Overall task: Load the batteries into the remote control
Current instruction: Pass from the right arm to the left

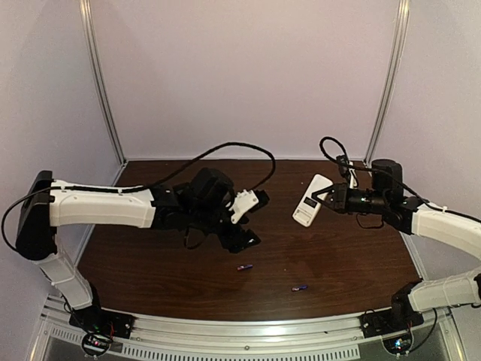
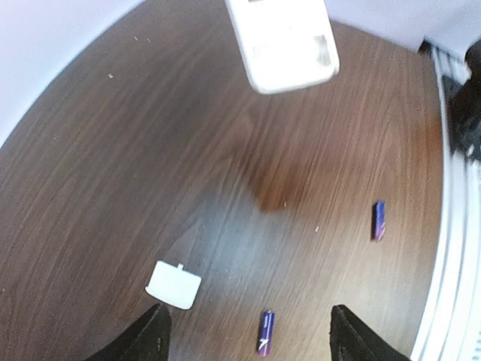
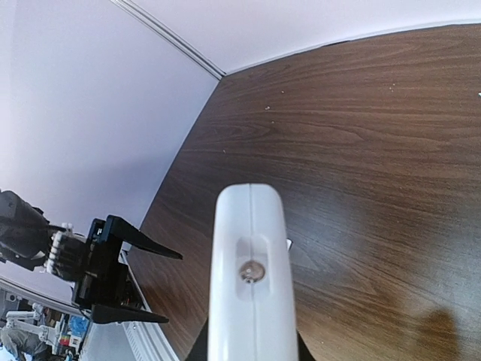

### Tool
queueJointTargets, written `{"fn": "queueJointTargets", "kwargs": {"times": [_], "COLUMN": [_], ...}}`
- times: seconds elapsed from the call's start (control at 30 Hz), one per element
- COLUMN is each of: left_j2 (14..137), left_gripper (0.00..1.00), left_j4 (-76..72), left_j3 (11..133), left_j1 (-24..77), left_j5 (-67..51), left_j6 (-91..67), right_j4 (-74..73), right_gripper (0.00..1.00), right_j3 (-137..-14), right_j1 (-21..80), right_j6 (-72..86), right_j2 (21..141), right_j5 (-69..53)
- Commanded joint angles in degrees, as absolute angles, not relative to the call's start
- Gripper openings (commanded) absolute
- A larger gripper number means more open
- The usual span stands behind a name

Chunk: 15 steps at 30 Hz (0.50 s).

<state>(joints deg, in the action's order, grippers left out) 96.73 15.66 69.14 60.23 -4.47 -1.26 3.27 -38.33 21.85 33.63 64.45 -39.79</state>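
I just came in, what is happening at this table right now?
The right gripper, jaws shut, holds the remote control up off the table. The left gripper hovers low over the wood with its jaws open and empty. Both batteries lie loose on the table, apart from each other, and a small white cover lies nearby. No battery is loaded yet.

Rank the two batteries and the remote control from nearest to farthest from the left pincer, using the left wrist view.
1. Battery, low between the fingers of the left pincer.
2. The remote control, held up ahead.
3. The other battery, at right.
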Motion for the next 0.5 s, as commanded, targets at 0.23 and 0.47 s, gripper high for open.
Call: {"fn": "queueJointTargets", "kwargs": {"times": [0.23,0.47], "left_j2": [92.23,97.15], "left_gripper": [0.69,0.68], "left_j4": [-39.2,-52.53], "left_j3": [51.17,50.39], "left_j1": [58.1,58.14], "left_j5": [-15.23,-18.2], "left_j6": [-36.38,-44.01], "right_j4": [36.51,44.95], "right_gripper": [0.01,0.01], "right_j3": [-30.87,-30.59], "right_j1": [26.68,31.82], "right_j6": [50.69,54.08], "right_j2": [63.21,65.13], "right_j5": [-39.33,-37.38]}}
